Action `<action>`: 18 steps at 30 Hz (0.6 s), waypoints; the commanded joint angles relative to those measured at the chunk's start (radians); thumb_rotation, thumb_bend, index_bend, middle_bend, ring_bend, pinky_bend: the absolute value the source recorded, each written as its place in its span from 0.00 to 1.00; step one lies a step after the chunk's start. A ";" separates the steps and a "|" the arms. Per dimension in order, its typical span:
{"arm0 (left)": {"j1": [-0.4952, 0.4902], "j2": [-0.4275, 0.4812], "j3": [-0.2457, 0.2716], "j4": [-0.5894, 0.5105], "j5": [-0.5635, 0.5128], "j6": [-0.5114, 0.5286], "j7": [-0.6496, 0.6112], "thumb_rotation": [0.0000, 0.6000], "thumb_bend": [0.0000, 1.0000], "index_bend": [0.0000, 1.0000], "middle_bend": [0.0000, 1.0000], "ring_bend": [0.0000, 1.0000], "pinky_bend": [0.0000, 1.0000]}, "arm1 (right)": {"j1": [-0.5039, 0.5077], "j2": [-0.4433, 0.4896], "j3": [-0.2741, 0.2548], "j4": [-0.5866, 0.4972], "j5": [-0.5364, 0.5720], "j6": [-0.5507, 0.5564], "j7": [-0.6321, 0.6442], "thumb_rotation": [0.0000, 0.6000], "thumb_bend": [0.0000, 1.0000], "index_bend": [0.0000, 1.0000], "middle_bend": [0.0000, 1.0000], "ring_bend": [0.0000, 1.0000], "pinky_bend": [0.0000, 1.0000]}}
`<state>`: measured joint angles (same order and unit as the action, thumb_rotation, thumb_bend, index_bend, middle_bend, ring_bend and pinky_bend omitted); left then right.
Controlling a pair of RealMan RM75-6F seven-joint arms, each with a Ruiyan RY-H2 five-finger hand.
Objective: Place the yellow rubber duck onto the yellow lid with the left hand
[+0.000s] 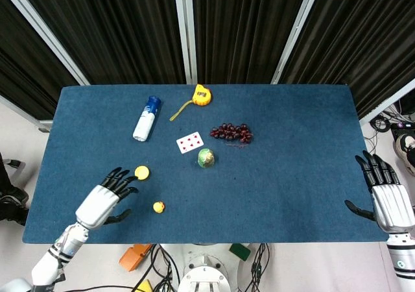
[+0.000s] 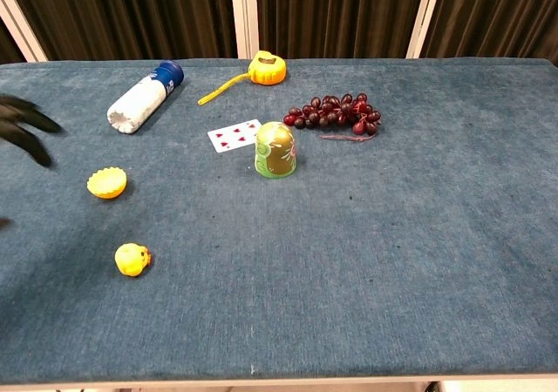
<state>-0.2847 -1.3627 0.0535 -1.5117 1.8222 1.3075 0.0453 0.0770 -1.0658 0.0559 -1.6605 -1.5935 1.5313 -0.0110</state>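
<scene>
The small yellow rubber duck [image 1: 158, 206] [image 2: 132, 259] sits on the blue table near its front edge. Behind it lies the yellow lid [image 1: 141, 172] [image 2: 106, 183], apart from the duck. My left hand [image 1: 104, 199] hovers open over the table, just left of the duck, its dark fingertips [image 2: 22, 131] near the lid and entering the chest view at the left edge. It holds nothing. My right hand [image 1: 388, 198] stays open beside the table's right edge, far from both objects.
A green-yellow nesting doll [image 1: 205, 157] stands mid-table, with a playing card [image 1: 190, 142], dark grapes [image 1: 231, 132], a yellow tape measure [image 1: 201, 95] and a lying white bottle with blue cap [image 1: 146, 118] behind. The blue table [image 1: 292, 162] ends close in front of the duck.
</scene>
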 commanded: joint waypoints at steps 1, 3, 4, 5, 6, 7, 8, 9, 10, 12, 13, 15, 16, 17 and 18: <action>-0.064 -0.068 0.000 0.023 -0.009 -0.102 0.066 1.00 0.31 0.36 0.15 0.06 0.00 | -0.002 0.001 -0.001 0.000 0.001 0.002 -0.001 1.00 0.22 0.00 0.05 0.00 0.16; -0.072 -0.088 -0.003 0.035 -0.024 -0.119 0.089 1.00 0.31 0.37 0.15 0.05 0.00 | -0.005 0.000 -0.003 0.000 0.003 0.003 -0.001 1.00 0.22 0.00 0.05 0.00 0.16; -0.074 -0.095 -0.003 0.039 -0.030 -0.123 0.092 1.00 0.31 0.37 0.15 0.04 0.00 | -0.005 0.000 -0.003 0.000 0.003 0.004 -0.001 1.00 0.22 0.00 0.05 0.00 0.16; -0.077 -0.104 -0.002 0.043 -0.038 -0.128 0.091 1.00 0.31 0.37 0.15 0.04 0.00 | -0.006 -0.001 -0.004 0.000 0.004 0.004 -0.002 1.00 0.22 0.00 0.05 0.00 0.16; -0.079 -0.110 -0.001 0.047 -0.042 -0.133 0.092 1.00 0.31 0.37 0.15 0.03 0.00 | -0.006 -0.001 -0.004 0.001 0.005 0.004 -0.003 1.00 0.22 0.00 0.05 0.00 0.16; -0.082 -0.115 -0.001 0.053 -0.046 -0.136 0.099 1.00 0.31 0.37 0.15 0.03 0.00 | -0.007 -0.002 -0.004 0.001 0.006 0.003 -0.003 1.00 0.22 0.00 0.05 0.00 0.16; -0.086 -0.123 -0.002 0.061 -0.048 -0.141 0.117 1.00 0.31 0.37 0.15 0.03 0.00 | -0.006 -0.004 -0.005 0.001 0.007 0.001 -0.002 1.00 0.22 0.00 0.05 0.00 0.16; -0.089 -0.129 -0.001 0.066 -0.050 -0.146 0.128 1.00 0.31 0.37 0.15 0.03 0.00 | -0.005 -0.005 -0.005 0.001 0.007 -0.001 -0.001 1.00 0.22 0.00 0.05 0.00 0.16; -0.092 -0.135 -0.001 0.069 -0.053 -0.151 0.137 1.00 0.31 0.37 0.15 0.03 0.00 | -0.005 -0.006 -0.005 0.001 0.007 -0.002 -0.001 1.00 0.22 0.00 0.05 0.00 0.16; -0.099 -0.147 0.001 0.074 -0.060 -0.160 0.145 1.00 0.31 0.37 0.15 0.02 0.00 | -0.004 -0.009 -0.006 0.001 0.005 -0.003 -0.003 1.00 0.22 0.00 0.05 0.00 0.16; -0.101 -0.152 0.001 0.076 -0.063 -0.163 0.144 1.00 0.31 0.37 0.15 0.02 0.00 | -0.004 -0.010 -0.006 0.002 0.004 -0.003 -0.003 1.00 0.22 0.00 0.05 0.00 0.16; -0.108 -0.163 0.001 0.084 -0.070 -0.166 0.145 1.00 0.31 0.37 0.15 0.02 0.00 | -0.004 -0.010 -0.006 0.001 0.005 -0.003 -0.005 1.00 0.22 0.00 0.05 0.00 0.16; -0.110 -0.168 0.000 0.088 -0.072 -0.167 0.146 1.00 0.31 0.37 0.15 0.02 0.00 | -0.003 -0.010 -0.006 0.001 0.006 -0.003 -0.005 1.00 0.22 0.00 0.05 0.00 0.16; -0.113 -0.174 0.000 0.092 -0.074 -0.168 0.148 1.00 0.31 0.37 0.15 0.02 0.00 | -0.003 -0.010 -0.006 0.001 0.006 -0.004 -0.004 1.00 0.22 0.00 0.05 0.00 0.16; -0.116 -0.178 0.001 0.096 -0.077 -0.171 0.150 1.00 0.31 0.37 0.15 0.02 0.00 | -0.003 -0.010 -0.006 0.001 0.007 -0.005 -0.004 1.00 0.22 0.00 0.05 0.00 0.16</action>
<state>-0.3984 -1.5387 0.0540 -1.4177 1.7468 1.1383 0.1939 0.0739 -1.0759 0.0500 -1.6593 -1.5864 1.5264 -0.0150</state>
